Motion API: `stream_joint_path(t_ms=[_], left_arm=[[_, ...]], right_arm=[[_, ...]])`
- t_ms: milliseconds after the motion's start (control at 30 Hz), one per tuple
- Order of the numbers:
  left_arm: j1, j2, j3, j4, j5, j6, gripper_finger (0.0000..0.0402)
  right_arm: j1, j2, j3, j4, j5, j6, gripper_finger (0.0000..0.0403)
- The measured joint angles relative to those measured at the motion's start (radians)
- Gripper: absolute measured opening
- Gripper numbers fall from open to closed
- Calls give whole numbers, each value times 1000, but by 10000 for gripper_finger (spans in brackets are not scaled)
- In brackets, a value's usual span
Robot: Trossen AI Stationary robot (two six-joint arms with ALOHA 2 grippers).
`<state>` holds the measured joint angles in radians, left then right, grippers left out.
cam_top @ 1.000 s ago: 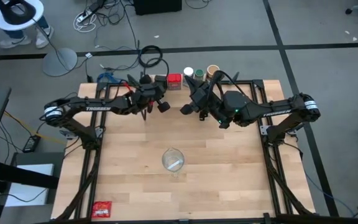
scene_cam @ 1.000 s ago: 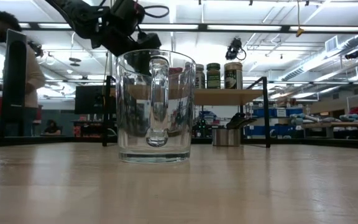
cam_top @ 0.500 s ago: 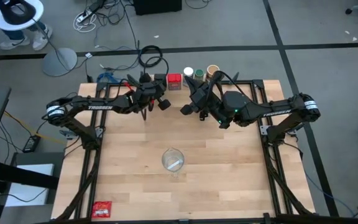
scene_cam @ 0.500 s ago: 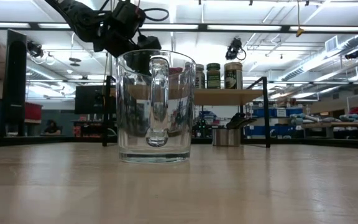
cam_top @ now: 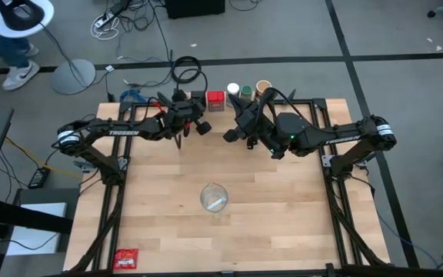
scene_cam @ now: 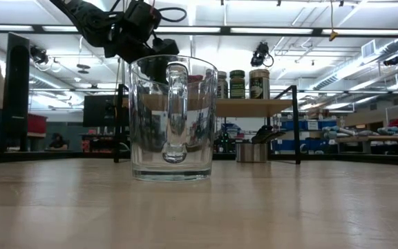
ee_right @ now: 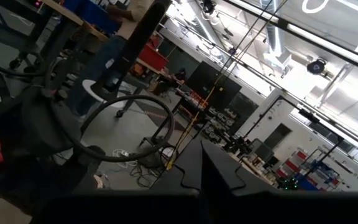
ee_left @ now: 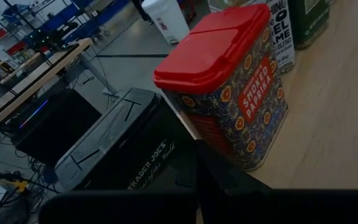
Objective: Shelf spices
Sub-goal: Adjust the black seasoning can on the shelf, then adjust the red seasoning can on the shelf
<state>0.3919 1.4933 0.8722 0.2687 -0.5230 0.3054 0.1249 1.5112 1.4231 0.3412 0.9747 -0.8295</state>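
The left gripper [cam_top: 200, 129] hangs with its fingers shut and holding nothing, raised near the far edge of the table [cam_top: 160, 192]. The whole next move hinges on one thing: the red paprika tin [ee_left: 225, 84] stands just ahead of that gripper and a little to one side, upright on the light plank of the shelf [scene_cam: 254, 106], with a dark, flat-lidded tin [ee_left: 114, 152] pressed close beside it and nearer the gripper. From above, the red tin [cam_top: 215, 100] sits just beyond the left gripper, so the left arm is clearly the nearer one to it.

The right gripper [cam_top: 229, 135], also shut and empty, hovers close by; the white-lidded jar [cam_top: 233, 90] and the tan-lidded jar [cam_top: 264, 86] lie just beyond it on the same shelf.

The paprika tin is a squarish box with rounded corners, printed metal sides in a busy pattern and a smooth red plastic flip lid; its long axis runs vertically. The jars in the row look cylindrical and labelled. Nearer the table's middle, well apart from both grippers, stands a clear glass mug [scene_cam: 173, 117], thick-walled with a looped handle, and a flat red packet [cam_top: 126, 258] lies at the near corner.
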Motion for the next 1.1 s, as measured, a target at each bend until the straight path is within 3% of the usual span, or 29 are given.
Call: stream_joint_path(t_ms=[667, 1100], left_arm=[[6, 0, 0, -26, -26, 0, 1], [-91, -10, 0, 5, 2, -3, 1]], right_arm=[[0, 0, 0, 0, 0, 0, 0], [4, 0, 0, -2, 1, 0, 0]])
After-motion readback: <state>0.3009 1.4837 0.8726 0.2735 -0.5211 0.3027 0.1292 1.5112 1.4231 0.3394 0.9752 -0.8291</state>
